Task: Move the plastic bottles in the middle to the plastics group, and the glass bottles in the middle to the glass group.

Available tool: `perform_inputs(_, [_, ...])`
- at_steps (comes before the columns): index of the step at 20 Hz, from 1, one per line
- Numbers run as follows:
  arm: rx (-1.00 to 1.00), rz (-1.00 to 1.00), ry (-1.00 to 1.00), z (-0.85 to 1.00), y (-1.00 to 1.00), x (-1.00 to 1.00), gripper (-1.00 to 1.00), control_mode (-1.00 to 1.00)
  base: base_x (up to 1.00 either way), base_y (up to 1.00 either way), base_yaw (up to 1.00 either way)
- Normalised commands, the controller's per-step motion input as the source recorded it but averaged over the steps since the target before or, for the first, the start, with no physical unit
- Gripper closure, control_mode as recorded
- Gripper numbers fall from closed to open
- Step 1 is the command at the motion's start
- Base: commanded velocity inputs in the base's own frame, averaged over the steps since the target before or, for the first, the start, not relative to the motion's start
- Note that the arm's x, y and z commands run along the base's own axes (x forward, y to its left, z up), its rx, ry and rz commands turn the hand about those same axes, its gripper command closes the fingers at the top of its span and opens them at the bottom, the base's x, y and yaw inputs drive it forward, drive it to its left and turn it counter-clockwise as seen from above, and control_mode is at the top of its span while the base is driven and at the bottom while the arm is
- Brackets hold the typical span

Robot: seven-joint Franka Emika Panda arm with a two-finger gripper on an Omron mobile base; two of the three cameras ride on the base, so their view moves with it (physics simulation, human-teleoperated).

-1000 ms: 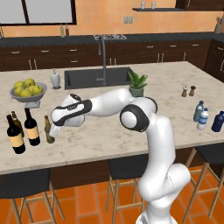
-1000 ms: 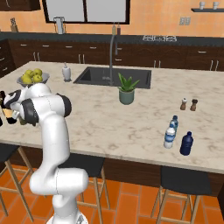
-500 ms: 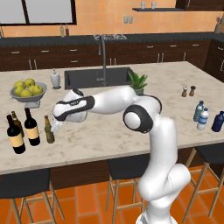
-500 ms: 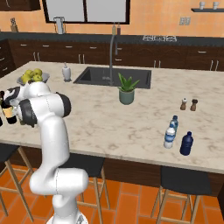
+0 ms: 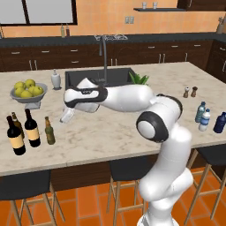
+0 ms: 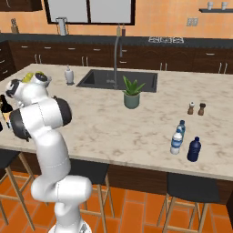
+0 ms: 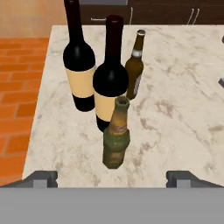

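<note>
The pincer (image 7: 111,179) stands wide open with nothing in it, its two fingertips (image 7: 41,178) spread far apart low over the counter (image 7: 175,109). The small olive-green bottle (image 7: 117,133) stands upright on the counter just ahead of the tips, centred between them but clear of both. Right behind it is a tall black wine bottle (image 7: 109,78) with a cream label, another black wine bottle (image 7: 78,61) beside that, and a thin brown bottle (image 7: 134,65) further back. From the left base view the green bottle (image 5: 50,131) stands near the counter's left end, beside the wine bottles (image 5: 32,129), with the pincer (image 5: 67,115) just to its right.
</note>
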Motion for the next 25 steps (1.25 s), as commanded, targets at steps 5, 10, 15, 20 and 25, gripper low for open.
perform_inputs(5, [-0.06, -0.17, -0.02, 0.13, -0.9, -0.33, -1.0, -1.0, 0.0, 0.0, 0.0])
perform_inputs(10, [-0.02, -0.37, 0.0, 0.38, -0.49, -0.47, -1.0, -1.0, 0.0, 0.0, 0.0])
perform_inputs(15, [0.1, -0.27, 0.0, 0.0, -0.76, -0.03, -1.0, -1.0, 0.0, 0.0, 0.0])
perform_inputs(20, [0.1, -0.3, 0.03, 0.0, -0.62, 0.0, -1.0, -1.0, 0.0, 0.0, 0.0])
perform_inputs(25, [0.07, -0.19, -0.08, 0.02, -0.22, -0.01, -1.0, -1.0, 0.0, 0.0, 0.0])
